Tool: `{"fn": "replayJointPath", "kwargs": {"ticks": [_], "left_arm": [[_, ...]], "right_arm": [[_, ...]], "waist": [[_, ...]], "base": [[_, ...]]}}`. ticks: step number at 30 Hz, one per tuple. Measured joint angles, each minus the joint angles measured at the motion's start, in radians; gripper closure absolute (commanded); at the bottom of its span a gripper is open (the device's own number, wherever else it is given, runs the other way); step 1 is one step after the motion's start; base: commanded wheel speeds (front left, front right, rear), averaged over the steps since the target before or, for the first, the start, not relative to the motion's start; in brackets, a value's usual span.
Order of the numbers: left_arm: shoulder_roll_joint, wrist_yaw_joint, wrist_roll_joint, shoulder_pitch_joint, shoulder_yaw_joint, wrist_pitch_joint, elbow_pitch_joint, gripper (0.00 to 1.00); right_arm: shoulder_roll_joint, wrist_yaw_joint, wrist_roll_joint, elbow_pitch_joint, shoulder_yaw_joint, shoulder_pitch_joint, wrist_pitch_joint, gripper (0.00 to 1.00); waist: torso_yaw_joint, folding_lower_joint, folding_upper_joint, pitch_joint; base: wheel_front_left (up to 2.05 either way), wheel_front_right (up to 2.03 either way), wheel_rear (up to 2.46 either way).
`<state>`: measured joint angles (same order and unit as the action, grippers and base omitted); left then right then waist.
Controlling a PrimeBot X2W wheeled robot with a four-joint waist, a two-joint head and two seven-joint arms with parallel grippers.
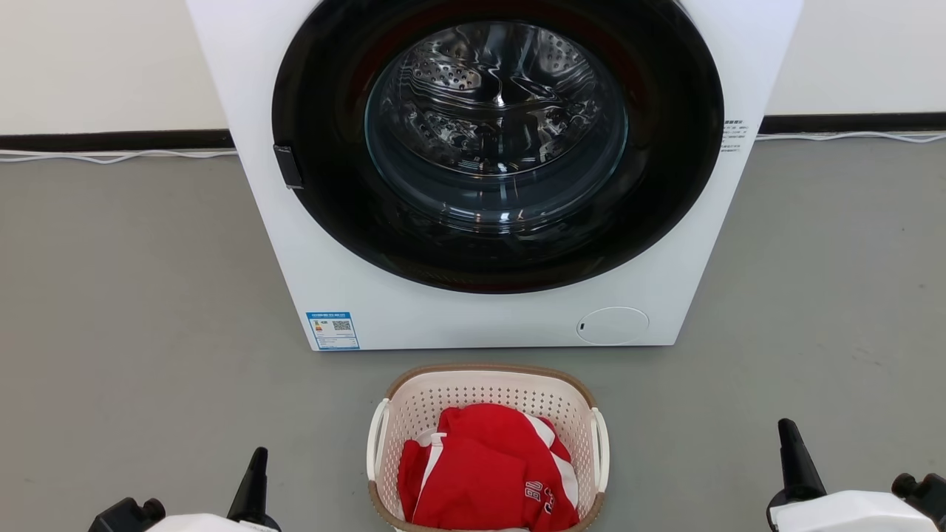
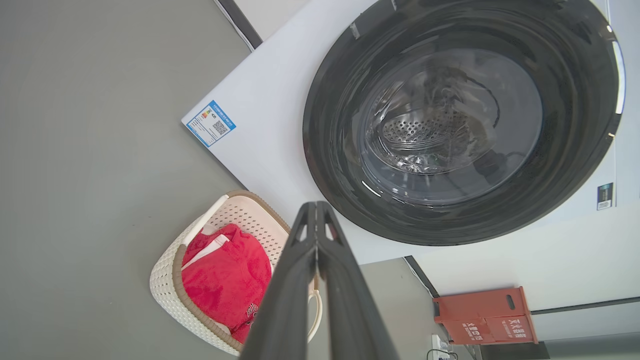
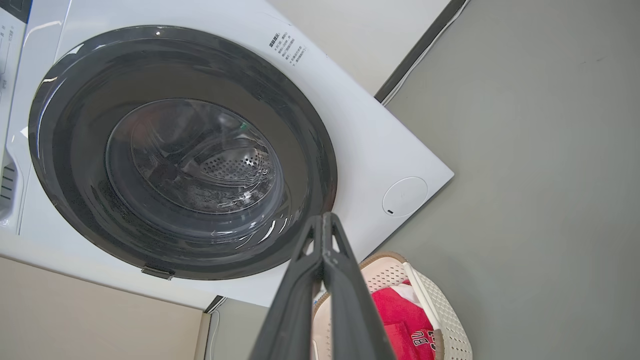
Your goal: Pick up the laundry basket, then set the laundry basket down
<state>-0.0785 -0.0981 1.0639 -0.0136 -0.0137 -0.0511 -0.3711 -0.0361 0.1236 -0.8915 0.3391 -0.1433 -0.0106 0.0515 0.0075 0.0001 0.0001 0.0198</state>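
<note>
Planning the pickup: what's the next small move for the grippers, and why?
Probably open both and swing them inward to the side handles: the left gripper and right gripper are shut and stand wide of the laundry basket, which sits untouched on the floor with red clothing inside.

From the head we look forward and down at the washer (image 1: 443, 318), the laundry basket (image 1: 488, 371) nearest us. Our two wrist cameras sit low, left and right, angled inward, sharing both
</note>
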Motion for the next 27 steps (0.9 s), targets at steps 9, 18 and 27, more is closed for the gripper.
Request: {"fn": "replayJointPath", "kwargs": {"ticks": [9,18,27], "left_arm": [[0.007,-0.001,0.084,0.005,-0.012,0.027,0.016,1.0],[0.011,-0.005,0.172,0.021,-0.02,0.052,0.029,1.0],[0.016,-0.009,0.256,0.029,-0.033,0.078,0.045,1.0]], "right_arm": [[0.0,0.0,-0.111,-0.004,0.001,0.003,-0.023,1.0],[0.0,0.0,-0.224,-0.014,0.001,0.017,-0.052,1.0],[0.0,0.0,-0.338,-0.028,0.002,0.03,-0.074,1.0]], "waist": [[-0.001,-0.0001,0.0,-0.004],[-0.002,0.0,0.0,-0.007],[-0.004,-0.0001,0.0,-0.011]], "base": [[0.0,0.0,0.0],[0.0,0.0,0.0],[0.0,0.0,0.0]]}}
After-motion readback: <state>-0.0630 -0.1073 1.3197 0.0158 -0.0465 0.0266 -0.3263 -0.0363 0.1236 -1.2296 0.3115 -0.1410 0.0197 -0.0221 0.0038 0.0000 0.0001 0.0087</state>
